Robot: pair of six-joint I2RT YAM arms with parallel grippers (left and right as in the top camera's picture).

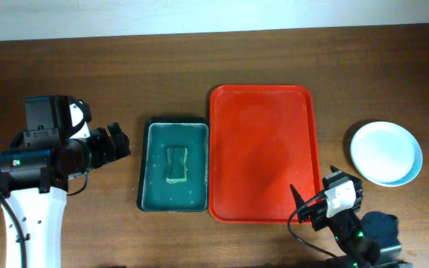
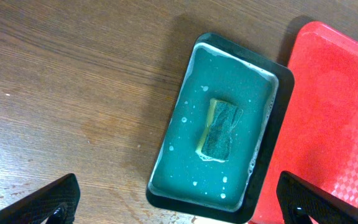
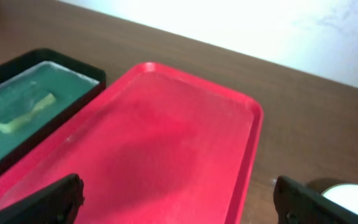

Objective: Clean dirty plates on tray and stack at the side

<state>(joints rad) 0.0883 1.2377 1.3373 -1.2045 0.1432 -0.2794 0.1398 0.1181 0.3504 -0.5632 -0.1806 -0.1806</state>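
Note:
The red tray [image 1: 261,152] lies at the table's middle with nothing on it; it also shows in the left wrist view [image 2: 331,118] and the right wrist view [image 3: 166,143]. The white plates [image 1: 385,152] sit stacked on the table to the tray's right; their edge shows in the right wrist view [image 3: 352,199]. How many plates are in the stack I cannot tell. My left gripper [image 1: 118,141] is open and empty, left of the green tray. My right gripper [image 1: 311,202] is open and empty at the red tray's near right corner.
A dark green tray [image 1: 173,165] with soapy water and a sponge [image 1: 177,164] stands just left of the red tray; it shows in the left wrist view [image 2: 225,121] too. A white wall edge runs along the table's far side.

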